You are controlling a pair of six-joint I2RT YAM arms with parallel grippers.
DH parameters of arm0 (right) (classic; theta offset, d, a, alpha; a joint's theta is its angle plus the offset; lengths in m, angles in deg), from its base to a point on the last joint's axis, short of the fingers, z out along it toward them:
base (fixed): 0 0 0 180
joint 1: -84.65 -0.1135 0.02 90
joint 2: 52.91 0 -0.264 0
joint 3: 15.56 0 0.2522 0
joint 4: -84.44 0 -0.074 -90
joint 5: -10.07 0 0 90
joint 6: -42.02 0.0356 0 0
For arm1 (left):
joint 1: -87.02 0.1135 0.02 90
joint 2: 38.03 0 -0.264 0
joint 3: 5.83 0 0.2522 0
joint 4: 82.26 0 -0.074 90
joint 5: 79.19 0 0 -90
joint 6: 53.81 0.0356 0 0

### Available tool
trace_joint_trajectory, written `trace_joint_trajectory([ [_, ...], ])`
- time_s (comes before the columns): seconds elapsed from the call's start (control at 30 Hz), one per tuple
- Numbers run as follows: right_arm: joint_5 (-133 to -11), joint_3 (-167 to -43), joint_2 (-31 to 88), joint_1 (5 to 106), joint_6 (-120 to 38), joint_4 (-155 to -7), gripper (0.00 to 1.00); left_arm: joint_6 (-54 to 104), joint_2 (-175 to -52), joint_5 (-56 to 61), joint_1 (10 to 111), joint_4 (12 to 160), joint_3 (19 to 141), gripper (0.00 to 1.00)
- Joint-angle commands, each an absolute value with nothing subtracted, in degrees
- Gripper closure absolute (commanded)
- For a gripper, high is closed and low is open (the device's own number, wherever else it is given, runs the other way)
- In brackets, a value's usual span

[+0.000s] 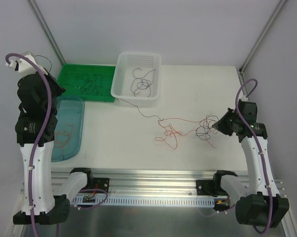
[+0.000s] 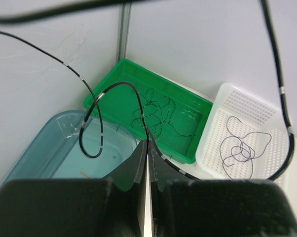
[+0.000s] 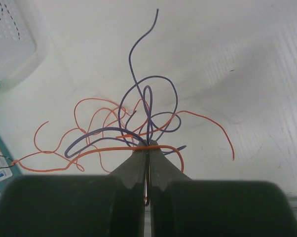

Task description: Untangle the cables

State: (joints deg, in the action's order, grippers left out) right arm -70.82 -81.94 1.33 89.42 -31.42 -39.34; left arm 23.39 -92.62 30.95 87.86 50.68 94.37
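- Red + purple cables lying in a loose tangle on worktop, in front & to the right of white basket. One black strand is trailing up to basket's near-left corner.
- R gripper sitting at tangle's right edge, fingers pressed together, pinching red + purple strands.
- Purple cable coiling inside basket.
- L gripper hanging raised, well left of basket, squeezed tight on a black cable.
- Green tray, just left of basket, holding black wires.
- Blue bin, front-left of basket, holding red strands.
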Motion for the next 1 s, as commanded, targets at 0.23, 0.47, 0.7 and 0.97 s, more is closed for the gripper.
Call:
trace_joint_trajectory([
  [0.23,-69.5,-82.6,9.2,75.0,-35.9,-40.4,0.52,17.2,-86.3,-2.4,83.9,54.4,79.9,1.0],
  [0.47,-69.7,-87.8,13.1,61.2,-44.8,-42.5,0.32,16.8,-82.7,-3.8,78.6,55.3,73.6,1.0],
  [0.7,-66.8,-96.2,23.3,51.4,-58.7,-43.1,0.34,16.2,-79.6,-4.4,78.3,55.2,70.9,1.0],
  [0.97,-61.3,-102.1,38.0,51.1,-59.5,-41.2,0.37,16.6,-78.2,-4.8,78.3,55.1,71.1,1.0],
])
